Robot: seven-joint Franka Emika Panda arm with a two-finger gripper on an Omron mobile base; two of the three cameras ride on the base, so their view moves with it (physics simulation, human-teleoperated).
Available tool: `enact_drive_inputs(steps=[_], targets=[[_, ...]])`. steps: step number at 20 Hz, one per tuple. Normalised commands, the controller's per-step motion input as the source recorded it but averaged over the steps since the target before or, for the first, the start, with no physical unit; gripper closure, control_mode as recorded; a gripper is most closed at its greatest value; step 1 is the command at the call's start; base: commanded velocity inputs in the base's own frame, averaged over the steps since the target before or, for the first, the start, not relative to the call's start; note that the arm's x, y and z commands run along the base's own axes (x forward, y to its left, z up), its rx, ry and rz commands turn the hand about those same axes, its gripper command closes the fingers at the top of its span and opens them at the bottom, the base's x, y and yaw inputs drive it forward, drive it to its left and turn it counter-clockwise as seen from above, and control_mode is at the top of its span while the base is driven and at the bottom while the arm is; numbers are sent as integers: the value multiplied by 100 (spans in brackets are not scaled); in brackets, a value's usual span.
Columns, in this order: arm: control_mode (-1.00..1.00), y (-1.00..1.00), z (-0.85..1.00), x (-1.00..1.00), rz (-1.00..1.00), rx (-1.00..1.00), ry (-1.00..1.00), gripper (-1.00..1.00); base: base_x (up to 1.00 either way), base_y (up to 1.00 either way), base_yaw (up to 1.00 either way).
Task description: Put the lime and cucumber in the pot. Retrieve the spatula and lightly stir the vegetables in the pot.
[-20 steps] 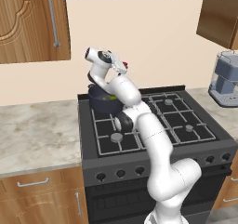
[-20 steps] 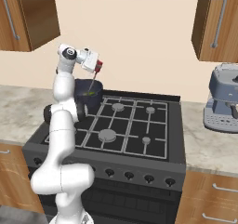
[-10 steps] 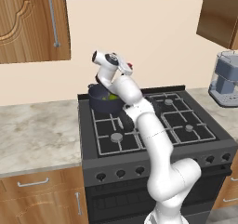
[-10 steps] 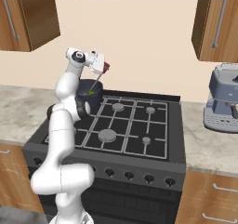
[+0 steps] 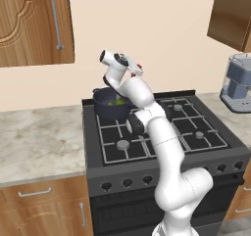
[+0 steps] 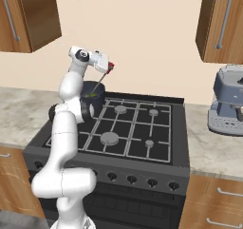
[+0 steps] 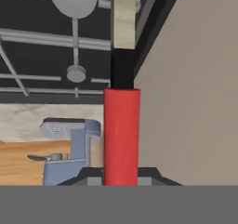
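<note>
Kitchen: black gas stove set in a speckled bench, wooden cupboards above, grey coffee machine to the right.
Pot: the pot stands on the rear left burner; something green lies inside it, probably the vegetables.
Spatula: the spatula is clamped in the gripper by its red handle, and its thin shaft slants down to the pot.
Gripper: closed on the handle, raised above the pot near the wall.
Handling: I judge the spatula light and stiff; the round handle may turn in the jaws, so hold it mid-handle.
</note>
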Motion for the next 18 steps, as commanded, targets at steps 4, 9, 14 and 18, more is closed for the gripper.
enact_drive_inputs(steps=[4,9,14,18], targets=[[-100,-7,17,43,-4,-1,8,100,0,0,0],[-100,4,0,59,-9,-8,5,100,0,0,0],[-100,30,6,53,-13,-10,2,100,0,0,0],[-100,31,15,29,-11,-8,2,100,0,0,0]])
